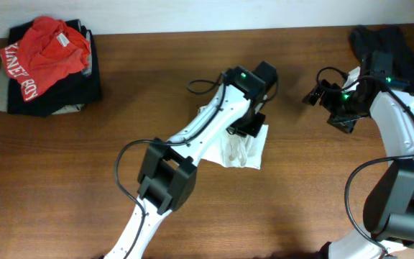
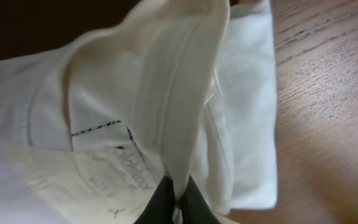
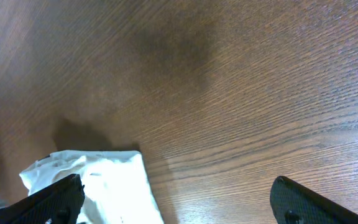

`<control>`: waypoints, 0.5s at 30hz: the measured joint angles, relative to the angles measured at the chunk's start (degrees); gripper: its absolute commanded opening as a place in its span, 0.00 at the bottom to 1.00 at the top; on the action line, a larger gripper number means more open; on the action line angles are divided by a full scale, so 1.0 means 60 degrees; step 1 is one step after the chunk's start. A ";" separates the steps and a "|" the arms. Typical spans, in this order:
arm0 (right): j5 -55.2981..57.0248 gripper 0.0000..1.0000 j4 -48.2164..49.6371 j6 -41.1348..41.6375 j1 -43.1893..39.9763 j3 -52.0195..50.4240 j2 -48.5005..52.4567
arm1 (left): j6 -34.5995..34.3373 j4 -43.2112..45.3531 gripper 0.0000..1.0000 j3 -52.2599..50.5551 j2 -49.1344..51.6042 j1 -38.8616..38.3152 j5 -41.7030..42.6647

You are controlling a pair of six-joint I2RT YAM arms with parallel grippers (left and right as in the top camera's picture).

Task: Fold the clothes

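Observation:
The white T-shirt (image 1: 244,150) lies folded into a small bundle at the middle of the wooden table. My left gripper (image 1: 249,124) sits over its upper edge. In the left wrist view the black fingertips (image 2: 180,198) are shut on a raised fold of the white T-shirt (image 2: 166,93), near the neck label. My right gripper (image 1: 320,92) is open and empty, above bare wood to the right of the shirt. In the right wrist view its fingers (image 3: 179,200) are spread wide, with a corner of the T-shirt (image 3: 104,180) at lower left.
A pile of clothes with a red shirt with white lettering (image 1: 42,50) on dark garments (image 1: 63,90) sits at the back left. A dark grey-black garment (image 1: 394,43) lies at the back right behind the right arm.

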 measured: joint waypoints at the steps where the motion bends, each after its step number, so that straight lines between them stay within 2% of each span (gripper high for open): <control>1: 0.0000 0.98 0.0000 0.0004 0.0000 0.0000 0.0000 | 0.0000 0.0091 0.09 0.0000 0.0135 -0.0062 0.0055; 3: 0.0000 0.99 0.0004 -0.0004 0.0000 0.0000 0.0000 | 0.0007 0.0331 0.20 0.0000 0.0452 -0.0182 0.0259; 7: 0.0000 0.99 0.0000 0.0007 0.0000 0.0000 0.0000 | 0.0164 0.0710 0.28 0.0000 0.0903 -0.0393 0.0656; 12: 0.0000 0.99 0.0000 0.0004 0.0000 0.0000 0.0000 | 0.0361 0.0484 0.37 0.0266 0.0903 -0.0517 0.0809; 14: 0.0000 0.99 0.0000 0.0007 0.0000 0.0000 0.0000 | 0.0401 0.0076 0.76 0.0739 0.0903 -0.0517 0.0783; 15: 0.0000 0.99 0.0000 0.0004 0.0000 0.0000 0.0000 | 0.0430 -0.0189 0.77 0.1031 0.0903 -0.0517 0.0696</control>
